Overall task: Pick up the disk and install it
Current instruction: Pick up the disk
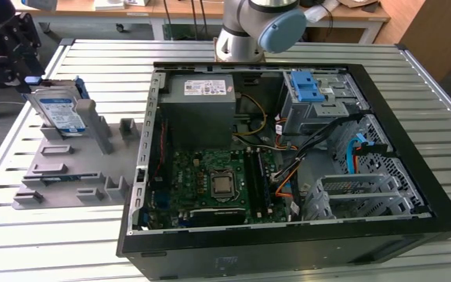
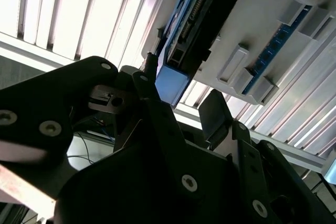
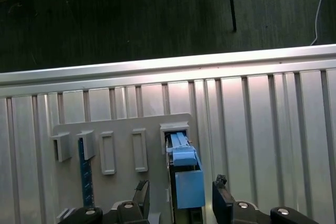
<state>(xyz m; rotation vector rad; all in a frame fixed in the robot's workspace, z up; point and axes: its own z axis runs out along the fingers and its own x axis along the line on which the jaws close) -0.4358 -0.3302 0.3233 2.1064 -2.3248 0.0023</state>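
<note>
The disk (image 1: 61, 110) stands on edge in a slot of the grey fixture plate (image 1: 69, 170), at the exterior view's left, its white-and-blue label facing the exterior camera. My black gripper (image 1: 28, 82) hovers at its upper far end. In both wrist views the blue carrier frame (image 3: 188, 179) (image 2: 170, 85) lies between my fingers. One fingertip (image 3: 142, 191) and the other (image 3: 220, 186) flank it with small gaps, so the gripper (image 3: 181, 190) (image 2: 181, 95) is open around the disk's end. The disk's connector edge (image 2: 202, 17) points up toward me.
The open computer case (image 1: 413, 194) lies at the exterior view's right, with a grey power supply (image 1: 202, 108), motherboard (image 1: 209, 182) and blue-latched drive cage (image 1: 312, 91). The fixture plate also holds a thin blue board (image 3: 85, 174). The slatted table's edge (image 3: 157, 66) runs just past the fixture.
</note>
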